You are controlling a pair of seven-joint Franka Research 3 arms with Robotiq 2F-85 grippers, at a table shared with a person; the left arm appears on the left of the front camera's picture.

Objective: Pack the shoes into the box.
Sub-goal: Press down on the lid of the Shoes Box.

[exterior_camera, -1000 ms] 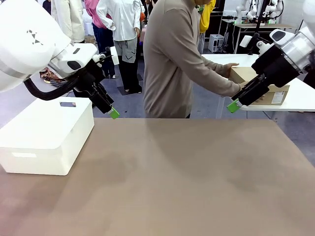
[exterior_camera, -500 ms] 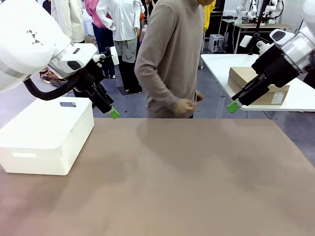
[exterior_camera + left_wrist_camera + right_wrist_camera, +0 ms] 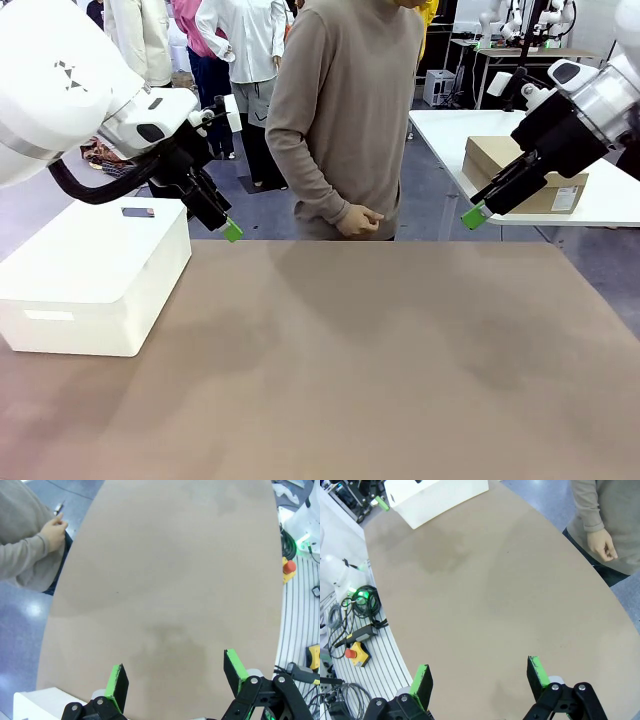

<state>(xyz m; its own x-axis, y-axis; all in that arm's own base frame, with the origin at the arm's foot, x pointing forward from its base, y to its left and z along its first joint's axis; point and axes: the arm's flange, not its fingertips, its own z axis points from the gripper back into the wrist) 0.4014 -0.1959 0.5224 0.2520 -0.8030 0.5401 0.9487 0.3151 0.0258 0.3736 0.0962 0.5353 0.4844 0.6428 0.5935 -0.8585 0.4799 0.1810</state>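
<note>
The shoes are out of view. A closed tan cardboard box [image 3: 503, 160] lies on a white side table [image 3: 610, 200] beyond the far right corner, partly behind my right arm. My left gripper [image 3: 226, 226] hangs open above the far left of the brown table [image 3: 350, 350], its green pads [image 3: 118, 680] wide apart over bare tabletop. At the far right my right gripper [image 3: 474, 214] hovers open too, nothing between its pads [image 3: 422, 679]. A person in a beige top stands at the far edge, one hand [image 3: 360, 219] loosely closed near the waist.
A large white plastic bin [image 3: 90, 270] with no lid on sits at the table's left side, just below my left gripper. Cables and a yellow stop button [image 3: 355, 655] lie on the rail at the robot's side.
The person has let go of the cardboard box on the side table and turned to face my table, hand now at the waist. Both arms have stayed still.
</note>
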